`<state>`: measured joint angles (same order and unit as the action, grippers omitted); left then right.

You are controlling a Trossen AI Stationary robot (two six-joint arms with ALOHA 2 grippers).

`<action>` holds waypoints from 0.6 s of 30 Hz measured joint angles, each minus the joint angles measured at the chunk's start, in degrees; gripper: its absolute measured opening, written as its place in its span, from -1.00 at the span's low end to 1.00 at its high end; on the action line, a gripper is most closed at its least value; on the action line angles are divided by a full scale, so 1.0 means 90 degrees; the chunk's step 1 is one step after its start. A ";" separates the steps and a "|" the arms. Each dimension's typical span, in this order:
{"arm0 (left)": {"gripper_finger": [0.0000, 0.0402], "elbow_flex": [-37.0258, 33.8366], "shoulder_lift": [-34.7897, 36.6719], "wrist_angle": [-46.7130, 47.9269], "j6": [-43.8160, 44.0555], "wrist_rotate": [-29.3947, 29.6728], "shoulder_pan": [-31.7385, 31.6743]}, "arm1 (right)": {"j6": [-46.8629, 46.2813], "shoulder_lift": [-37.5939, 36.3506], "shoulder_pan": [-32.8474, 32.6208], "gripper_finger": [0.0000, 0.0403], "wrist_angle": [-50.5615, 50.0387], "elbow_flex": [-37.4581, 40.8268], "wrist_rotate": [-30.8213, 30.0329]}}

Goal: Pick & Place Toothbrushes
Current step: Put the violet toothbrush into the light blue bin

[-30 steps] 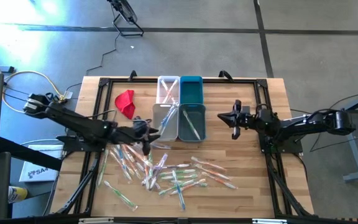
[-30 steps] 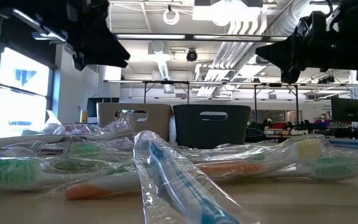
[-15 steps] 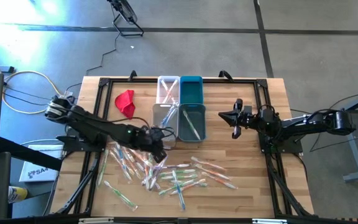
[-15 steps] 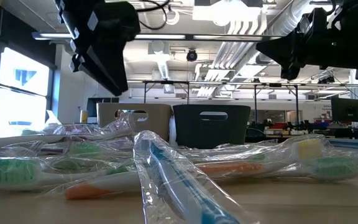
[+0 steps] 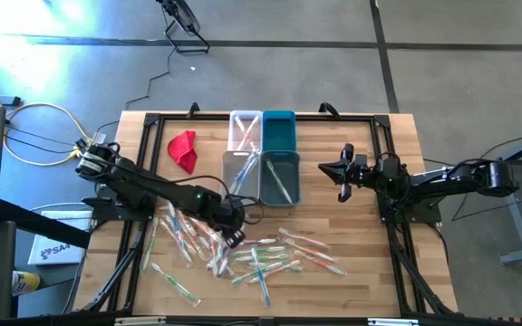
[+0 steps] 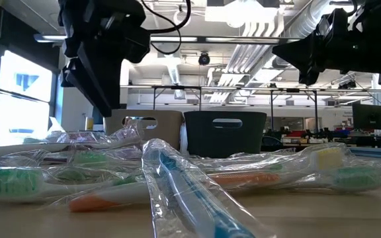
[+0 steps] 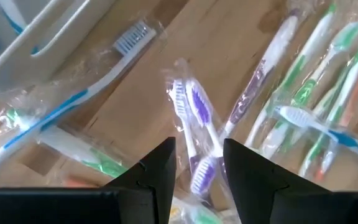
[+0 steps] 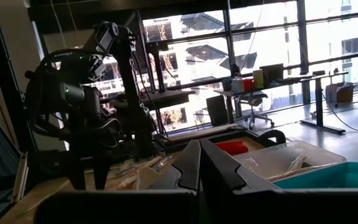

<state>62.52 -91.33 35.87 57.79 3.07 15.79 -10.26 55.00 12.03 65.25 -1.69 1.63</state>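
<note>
The left gripper (image 5: 232, 237) hangs with fingers apart over a purple-handled toothbrush in a clear wrapper (image 7: 197, 134), among the wrapped toothbrushes (image 5: 256, 255) scattered on the wooden counter (image 5: 352, 249). The right gripper (image 5: 341, 172), fingers together and empty, waits beside the teal rectangular bin (image 5: 279, 129).

The right gripper (image 8: 199, 163) has its two dark fingers pressed together. Beyond them the left arm (image 8: 82, 102) reaches down over the wooden table (image 8: 23, 208). A clear bin (image 8: 291, 158) and a teal bin (image 8: 334, 177) stand side by side, with a red cloth (image 8: 232, 147) farther off.
</note>
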 joint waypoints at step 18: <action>-0.34 -0.0019 -0.0139 -0.0377 0.0112 0.0576 -0.0002 | 0.0021 0.0000 -0.0001 -0.99 0.0012 0.0000 0.0000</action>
<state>62.35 -92.58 32.47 58.79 8.25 15.77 -10.07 55.00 12.03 65.36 -1.69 1.63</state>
